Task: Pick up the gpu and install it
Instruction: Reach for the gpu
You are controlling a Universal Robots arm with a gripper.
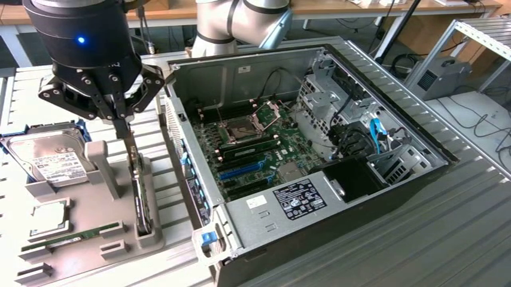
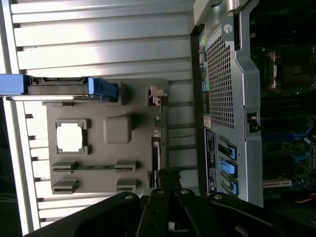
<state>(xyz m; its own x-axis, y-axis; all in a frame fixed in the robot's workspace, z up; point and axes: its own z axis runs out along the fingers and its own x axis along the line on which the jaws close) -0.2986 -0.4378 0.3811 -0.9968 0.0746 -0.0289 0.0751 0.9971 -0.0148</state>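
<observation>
A matt grey plastic holder point(image 1: 102, 170) sits on a ribbed, dull metal table point(image 1: 455, 239). The hard drive point(image 1: 49, 149) has a glossy metal lid and a white paper label point(image 1: 57, 167). The gpu point(image 1: 142, 200) edge glints, seemingly bare metal. The computer case point(image 1: 239, 226) is unpainted matt sheet metal.

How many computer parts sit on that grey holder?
4: silver hard drive with white label at the far end; square silver processor chip and narrow green memory stick nearer; thin graphics card on edge, nearest the open case.
</observation>
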